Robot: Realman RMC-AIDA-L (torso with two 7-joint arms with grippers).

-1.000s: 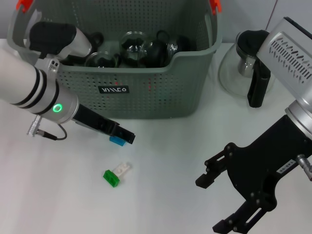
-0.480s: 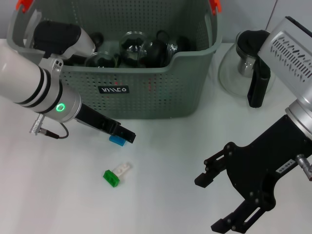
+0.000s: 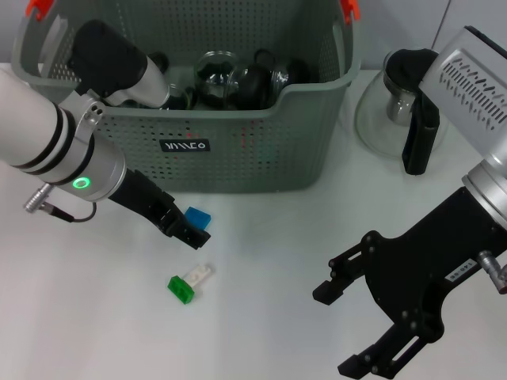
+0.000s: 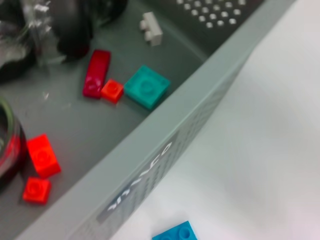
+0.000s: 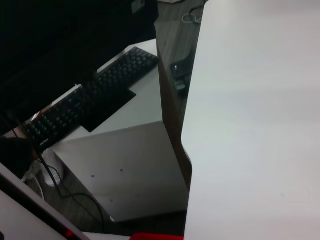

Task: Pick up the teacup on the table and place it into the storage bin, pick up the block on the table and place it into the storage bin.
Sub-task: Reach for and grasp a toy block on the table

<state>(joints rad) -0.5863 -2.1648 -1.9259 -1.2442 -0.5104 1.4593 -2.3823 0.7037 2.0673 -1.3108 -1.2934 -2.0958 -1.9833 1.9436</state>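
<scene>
Head view: glassware fills storage bin [image 3: 261,150]; left gripper [image 3: 188,232], grip state unclear, beside blue block [image 3: 198,216]; green block [image 3: 182,288] remains; right gripper [image 3: 356,324] spread, idle.

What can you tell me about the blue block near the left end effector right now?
The blue block is a small, bright blue plastic brick with round studs on top, seen in the left wrist view. It lies on the white table just in front of the storage bin, below its black label. The left end effector sits right beside it, on the side away from the bin; whether they touch cannot be told. The block is not lifted.
</scene>
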